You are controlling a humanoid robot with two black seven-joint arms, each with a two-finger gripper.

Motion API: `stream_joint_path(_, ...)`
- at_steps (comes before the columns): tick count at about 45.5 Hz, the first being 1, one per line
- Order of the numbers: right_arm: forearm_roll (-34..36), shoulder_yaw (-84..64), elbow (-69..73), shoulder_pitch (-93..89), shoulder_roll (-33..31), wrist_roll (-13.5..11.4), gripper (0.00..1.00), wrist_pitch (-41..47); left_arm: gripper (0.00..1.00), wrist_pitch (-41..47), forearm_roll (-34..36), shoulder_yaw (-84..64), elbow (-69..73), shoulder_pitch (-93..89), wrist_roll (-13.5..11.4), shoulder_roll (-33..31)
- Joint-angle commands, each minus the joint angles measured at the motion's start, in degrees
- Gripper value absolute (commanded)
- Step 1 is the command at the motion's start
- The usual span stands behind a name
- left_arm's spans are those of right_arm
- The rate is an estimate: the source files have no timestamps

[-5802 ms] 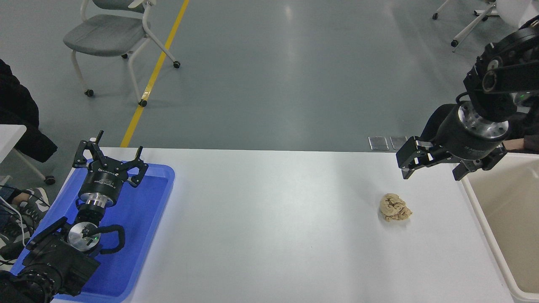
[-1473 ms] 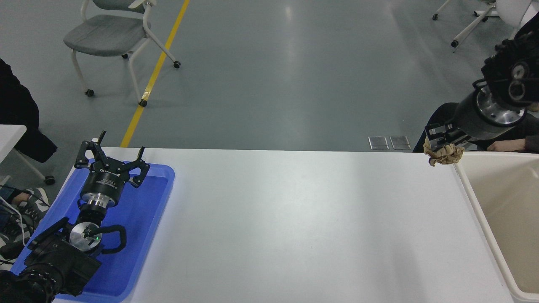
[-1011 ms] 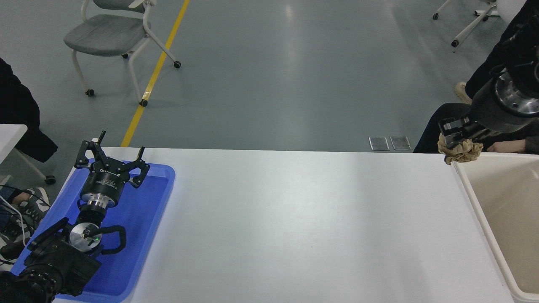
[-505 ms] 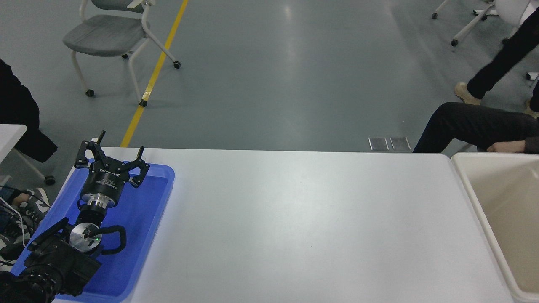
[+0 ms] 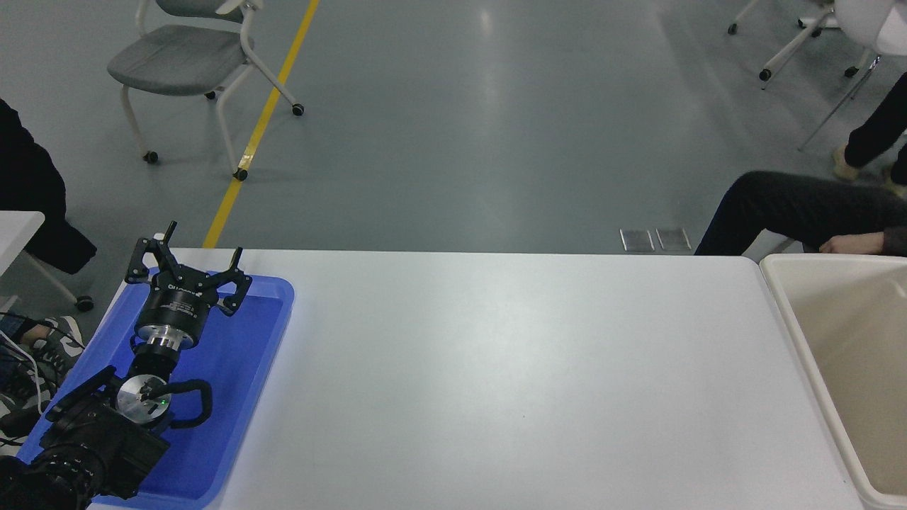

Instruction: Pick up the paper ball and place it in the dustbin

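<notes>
The cream-white dustbin [image 5: 779, 297] stands at the table's right edge, partly cut off by the picture's right side; the part of its beige inside that shows holds nothing. The paper ball is out of view. My right arm and gripper are out of view. My left gripper [image 5: 186, 258] is parked at the lower left over the blue tray, open and empty.
A shallow blue tray [image 5: 269, 312] lies at the table's left end under the left arm. A seated person's leg [image 5: 786, 209] and hand [image 5: 840, 244] are beyond the table's far right corner. A grey chair [image 5: 181, 60] stands on the floor at the far left.
My right gripper carried the paper ball up and right toward the dustbin, then left the picture with it. A person walking at the far right moved on.
</notes>
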Motion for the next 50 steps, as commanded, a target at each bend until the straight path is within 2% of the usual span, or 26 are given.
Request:
stream_joint_path(1, 0.28, 13.94, -5.97, -16.99, 5.46, 0.42, 0.0, -9.51, 1.0, 0.0, 0.0, -0.06, 0.17, 0.01, 0.0, 0.09)
stream_joint_path(12, 3.18, 23.17, -12.74, -23.76, 12.4, 0.42, 0.0, -10.83, 1.0, 0.0, 0.0, 0.03, 0.0, -0.08, 0.0, 0.0)
stream_joint_path(29, 3.36, 26.95, -13.0, -24.73, 12.94, 0.42, 0.01, -11.01, 1.0, 0.0, 0.0, -0.06, 0.0, -0.08, 0.0, 0.09)
stream_joint_path(30, 3.36, 27.04, -13.0, -24.82, 12.94, 0.33, 0.09, -11.01, 1.0, 0.0, 0.0, -0.06, 0.17, -0.08, 0.0, 0.09)
stream_joint_path(31, 3.36, 27.04, -13.0, -24.91, 12.94, 0.33, 0.21, -11.1, 1.0, 0.0, 0.0, 0.03, 0.17, -0.08, 0.0, 0.09)
stream_joint_path(33, 3.45, 27.22, -13.09, -24.91, 12.94, 0.33, 0.65, -11.18, 1.0, 0.0, 0.0, -0.06, 0.17, -0.08, 0.0, 0.09)
stream_joint_path(34, 3.45, 27.39, -13.09, -24.91, 12.94, 0.33, 0.82, -11.18, 1.0, 0.0, 0.0, -0.06, 0.0, -0.08, 0.0, 0.09)
stream_joint_path(35, 3.45, 27.74, -13.0, -24.91, 12.94, 0.33, 0.94, -11.18, 1.0, 0.0, 0.0, -0.06, 0.17, -0.08, 0.0, 0.09)
stream_joint_path(36, 3.45, 28.01, -13.0, -24.91, 12.94, 0.33, 1.0, -11.18, 1.0, 0.0, 0.0, 0.03, 0.0, -0.08, 0.0, 0.09)
stream_joint_path(50, 3.45, 29.77, -13.0, -24.91, 13.02, 0.33, 1.0, -11.18, 1.0, 0.0, 0.0, 0.03, 0.0, -0.08, 0.0, 0.09)
